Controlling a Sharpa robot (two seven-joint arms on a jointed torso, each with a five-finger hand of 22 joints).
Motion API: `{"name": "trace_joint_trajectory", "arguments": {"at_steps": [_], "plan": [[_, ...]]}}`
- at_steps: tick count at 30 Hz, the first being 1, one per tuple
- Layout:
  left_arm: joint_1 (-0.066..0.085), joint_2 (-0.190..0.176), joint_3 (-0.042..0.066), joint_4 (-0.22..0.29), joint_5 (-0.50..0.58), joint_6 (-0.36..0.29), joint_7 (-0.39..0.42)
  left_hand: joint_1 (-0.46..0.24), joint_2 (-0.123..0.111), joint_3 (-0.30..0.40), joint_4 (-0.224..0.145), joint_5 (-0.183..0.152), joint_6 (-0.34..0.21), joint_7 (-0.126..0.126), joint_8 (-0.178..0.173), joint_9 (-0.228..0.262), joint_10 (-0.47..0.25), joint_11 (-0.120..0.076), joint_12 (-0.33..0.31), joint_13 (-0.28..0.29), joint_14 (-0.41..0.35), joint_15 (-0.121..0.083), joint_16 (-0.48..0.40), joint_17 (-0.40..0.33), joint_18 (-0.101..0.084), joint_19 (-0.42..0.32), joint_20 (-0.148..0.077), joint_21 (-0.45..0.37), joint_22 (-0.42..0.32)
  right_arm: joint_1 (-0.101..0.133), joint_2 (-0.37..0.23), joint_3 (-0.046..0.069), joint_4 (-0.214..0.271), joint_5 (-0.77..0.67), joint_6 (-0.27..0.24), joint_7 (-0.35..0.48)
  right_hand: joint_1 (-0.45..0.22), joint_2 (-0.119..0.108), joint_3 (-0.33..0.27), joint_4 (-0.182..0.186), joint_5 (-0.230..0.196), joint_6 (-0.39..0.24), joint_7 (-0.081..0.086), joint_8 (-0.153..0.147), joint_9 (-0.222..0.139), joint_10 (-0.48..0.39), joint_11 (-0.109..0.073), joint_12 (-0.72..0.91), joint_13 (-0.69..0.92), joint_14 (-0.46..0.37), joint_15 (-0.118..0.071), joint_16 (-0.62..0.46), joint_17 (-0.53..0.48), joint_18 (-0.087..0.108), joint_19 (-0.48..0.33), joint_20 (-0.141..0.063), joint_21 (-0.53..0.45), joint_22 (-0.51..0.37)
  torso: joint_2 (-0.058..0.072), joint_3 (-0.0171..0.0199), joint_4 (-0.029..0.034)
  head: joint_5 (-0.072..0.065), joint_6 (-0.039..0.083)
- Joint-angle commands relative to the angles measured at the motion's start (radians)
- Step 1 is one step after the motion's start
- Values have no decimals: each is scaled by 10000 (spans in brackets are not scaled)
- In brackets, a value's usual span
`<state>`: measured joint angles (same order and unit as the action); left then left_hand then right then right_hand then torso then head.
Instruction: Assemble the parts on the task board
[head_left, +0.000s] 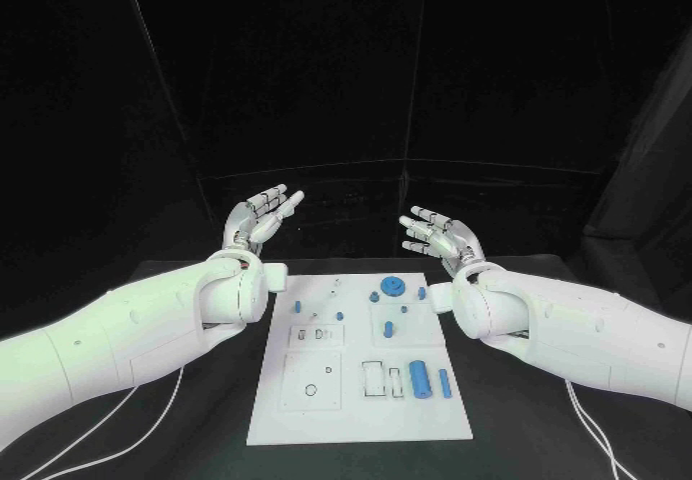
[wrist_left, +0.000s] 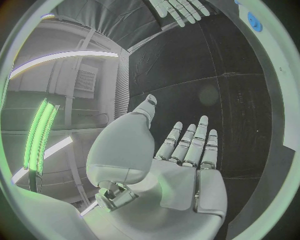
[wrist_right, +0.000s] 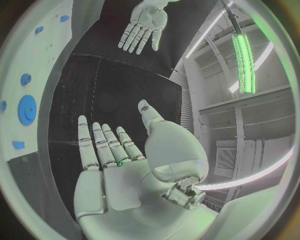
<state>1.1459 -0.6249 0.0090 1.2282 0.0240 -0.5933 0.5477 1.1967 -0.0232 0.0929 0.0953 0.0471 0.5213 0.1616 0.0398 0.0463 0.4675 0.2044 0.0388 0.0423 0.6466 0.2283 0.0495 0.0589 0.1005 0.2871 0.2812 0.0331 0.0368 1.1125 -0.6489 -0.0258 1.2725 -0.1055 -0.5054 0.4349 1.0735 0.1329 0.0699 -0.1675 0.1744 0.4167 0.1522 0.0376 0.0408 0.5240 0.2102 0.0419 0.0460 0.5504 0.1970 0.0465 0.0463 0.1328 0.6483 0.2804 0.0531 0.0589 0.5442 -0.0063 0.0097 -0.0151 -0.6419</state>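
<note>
Both arms are parked either side of the task board (head_left: 361, 420), left robot hand (head_left: 257, 222) and right robot hand (head_left: 440, 238) raised, fingers spread, holding nothing. Blue parts (head_left: 418, 379) lie untouched on the board mid-worktop, so assembly probably hasn't started.

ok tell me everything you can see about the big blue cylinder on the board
The big blue cylinder looks like smooth plastic, a short rod with rounded ends. It lies flat on the white task board, in the near right part, lengthwise toward the robot. A slimmer blue piece lies beside it on the right, outlined rectangular slots on its left. No hand touches it.
</note>
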Motion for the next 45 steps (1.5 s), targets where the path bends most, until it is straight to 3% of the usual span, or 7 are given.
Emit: {"name": "trace_joint_trajectory", "arguments": {"at_steps": [1,6,10,11,19,33,45], "plan": [[109,152,24,-347,80,1182,701,432,-24,38,136,54,272,788,87,30,244,107,50,26,256,76,81,31,234,152,122,83,27,132,207,-28,-494,-1048,2076,-563,1327,147,293,-785,-6,2117,1062,279,159,2875,139,326,164,3226,-5,455,186,327,1378,89,393,168,-2,-1,4,0,1],[150,216,29,-488,87,1292,746,460,-44,86,189,53,362,854,104,41,375,190,71,40,395,84,112,53,234,228,123,118,47,237,413,-65,-961,-1339,2711,-738,1737,138,442,-1147,-134,4399,886,577,287,4288,-151,633,181,4377,-345,693,183,529,2243,-43,780,270,-2,-1,4,0,1],[150,216,29,-488,87,1292,746,540,-49,159,246,54,660,976,146,68,796,324,116,71,1145,28,269,145,294,653,121,275,125,269,475,-77,-1102,-1427,2904,-791,1979,-13,583,-1209,-215,4945,752,603,271,4875,-340,707,164,5117,-591,796,187,537,2876,-298,1075,342,-2,-1,4,0,1],[151,-122,26,-442,68,1718,600,577,-44,180,254,54,828,1006,170,82,1083,379,153,92,1352,-20,363,177,341,944,117,373,174,301,121,-67,-1511,-3999,1766,-202,2044,-74,637,-1212,-218,5079,722,611,270,5040,-391,717,164,5310,-660,817,184,534,3047,-380,1160,365,91,9,-6,-20,-9],[151,-610,23,114,-756,2055,482,844,59,197,142,61,2689,951,395,204,3919,134,516,263,2833,-462,899,309,761,4117,87,1524,659,629,-22,-62,-1645,-7214,1909,-1048,2505,-631,1229,-1228,-119,6020,493,672,277,6238,-741,639,176,6500,-1120,769,179,498,4192,-967,1986,695,309,35,23,-59,50],[146,-1412,21,1399,-1501,2531,189,1019,335,214,-176,91,4463,609,551,213,5573,-346,775,233,4805,-1077,1360,634,855,6187,-452,2480,850,1071,63,-54,-1317,-11865,2147,-3103,2382,-1090,1467,-1179,26,6431,82,333,249,7191,-1253,269,197,9505,-2114,3157,1556,475,6011,-2002,5088,2496,887,-58,138,-205,128],[66,-1648,19,2239,-1601,2711,92,988,301,202,-213,88,4511,602,478,198,5637,-363,692,224,4979,-1119,1338,710,850,6366,-507,2527,830,1129,440,-46,-1144,-14513,2928,-4034,1842,-1411,1920,-1148,-162,6068,128,266,247,6284,-1150,249,180,9517,-2032,6436,3489,469,5838,-1925,7050,3798,1344,-92,340,-359,191]]}}
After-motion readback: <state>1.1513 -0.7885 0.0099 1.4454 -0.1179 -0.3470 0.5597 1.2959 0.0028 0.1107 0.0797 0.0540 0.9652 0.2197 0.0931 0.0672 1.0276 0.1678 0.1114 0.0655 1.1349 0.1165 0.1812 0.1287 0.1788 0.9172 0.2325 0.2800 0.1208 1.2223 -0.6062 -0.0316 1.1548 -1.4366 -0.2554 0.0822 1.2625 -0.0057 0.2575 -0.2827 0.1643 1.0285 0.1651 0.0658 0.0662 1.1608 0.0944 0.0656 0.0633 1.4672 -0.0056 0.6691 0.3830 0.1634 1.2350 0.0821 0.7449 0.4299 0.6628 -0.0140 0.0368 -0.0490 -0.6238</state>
